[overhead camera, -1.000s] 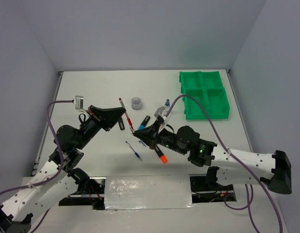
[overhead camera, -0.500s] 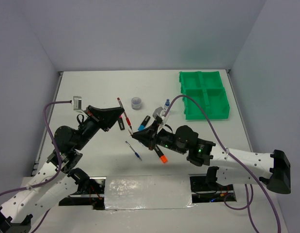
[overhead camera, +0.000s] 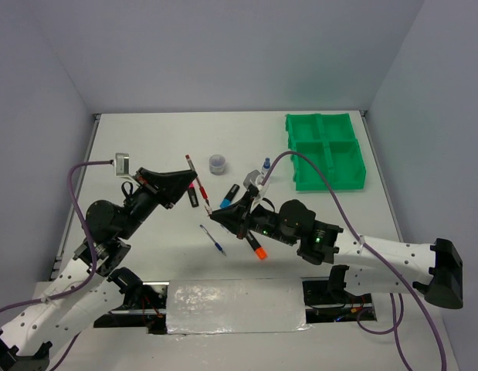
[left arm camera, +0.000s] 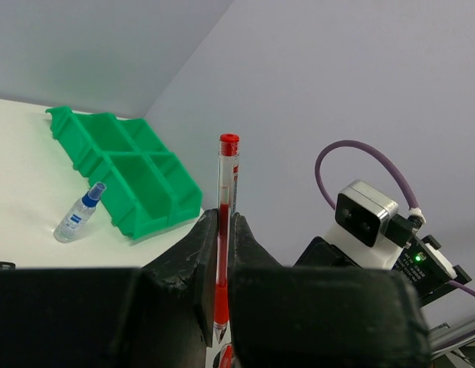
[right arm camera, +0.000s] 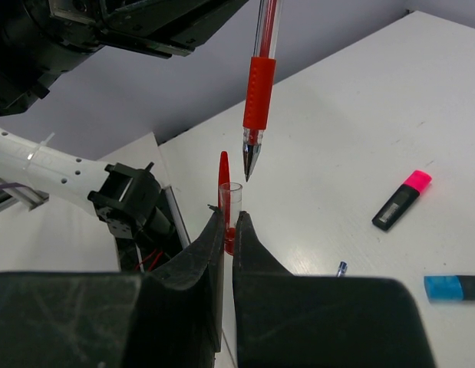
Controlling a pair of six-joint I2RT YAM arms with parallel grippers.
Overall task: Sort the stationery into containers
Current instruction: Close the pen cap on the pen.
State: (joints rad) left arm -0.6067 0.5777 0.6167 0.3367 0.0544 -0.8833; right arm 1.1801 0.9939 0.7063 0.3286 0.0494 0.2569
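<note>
Red plastic pen (left arm camera: 227, 165) looks thin, light, stiff, maybe slippery. The left gripper (left arm camera: 222, 224) squeezes it near its middle, up in the air, tip down. The right gripper (right arm camera: 228, 224) is closed on its cap (right arm camera: 228, 198), just under the tip.

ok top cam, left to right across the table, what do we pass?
red pen → round tub → blue-capped bottle → green tray. Blue pen and the highlighters are left out because they overlap these sideways.
</note>
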